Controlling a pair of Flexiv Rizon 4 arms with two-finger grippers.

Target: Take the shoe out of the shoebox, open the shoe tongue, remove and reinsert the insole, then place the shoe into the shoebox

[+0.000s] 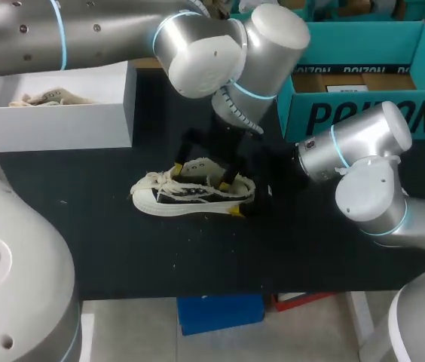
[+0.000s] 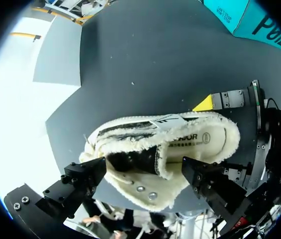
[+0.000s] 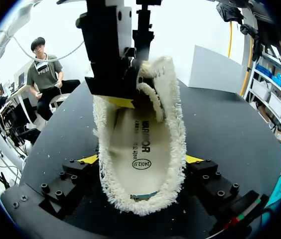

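Right hand (image 3: 140, 162) holds the shoe (image 3: 141, 142) by its heel; whether left hand (image 2: 143, 175) grips it, I cannot tell.

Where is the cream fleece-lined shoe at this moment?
Head view: the cream fleece-lined shoe stands centrally on the black table, outside the white shoebox at back left, right gripper at its heel.

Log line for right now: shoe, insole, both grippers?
shoe: on its sole on table | insole: inside shoe | right gripper: shut on shoe, heel end | left gripper: at shoe opening, grip unclear
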